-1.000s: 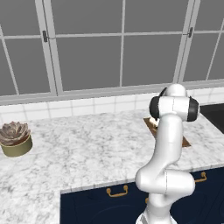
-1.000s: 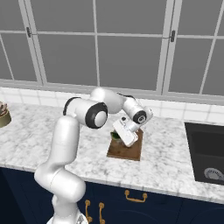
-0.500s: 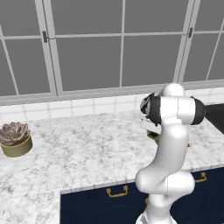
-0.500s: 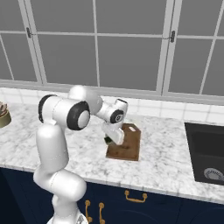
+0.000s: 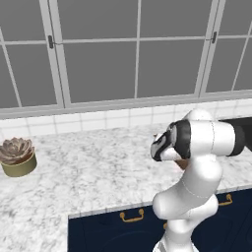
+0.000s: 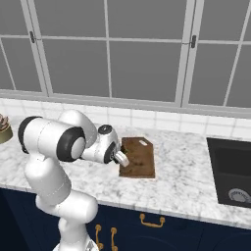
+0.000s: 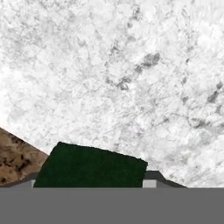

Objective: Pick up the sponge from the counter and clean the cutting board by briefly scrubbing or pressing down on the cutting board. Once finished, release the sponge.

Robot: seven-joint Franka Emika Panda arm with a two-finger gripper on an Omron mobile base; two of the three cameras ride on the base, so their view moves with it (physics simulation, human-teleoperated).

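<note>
In the hand view the dark green sponge [image 7: 89, 166] sits between my two fingertips [image 7: 151, 177], and my gripper [image 7: 89, 181] is shut on it. Beyond it lies white-and-grey marbled counter [image 7: 131, 78], and a corner of the brown cutting board [image 7: 15, 159] shows at the lower left. From the right base view my gripper [image 6: 121, 159] hangs low at the left edge of the cutting board [image 6: 141, 156], over the counter [image 6: 186, 181]. In the left base view my own arm hides most of the board [image 5: 182, 164].
A succulent in a round pot [image 5: 17, 156] stands far left on the counter, also at the edge of the right base view [image 6: 4, 128]. A black sink [image 6: 230, 169] is set into the counter at the right. White tiles and windows run along the back.
My arm has swung left and the gripper, still holding the sponge, has slid from over the middle of the cutting board to its left edge.
</note>
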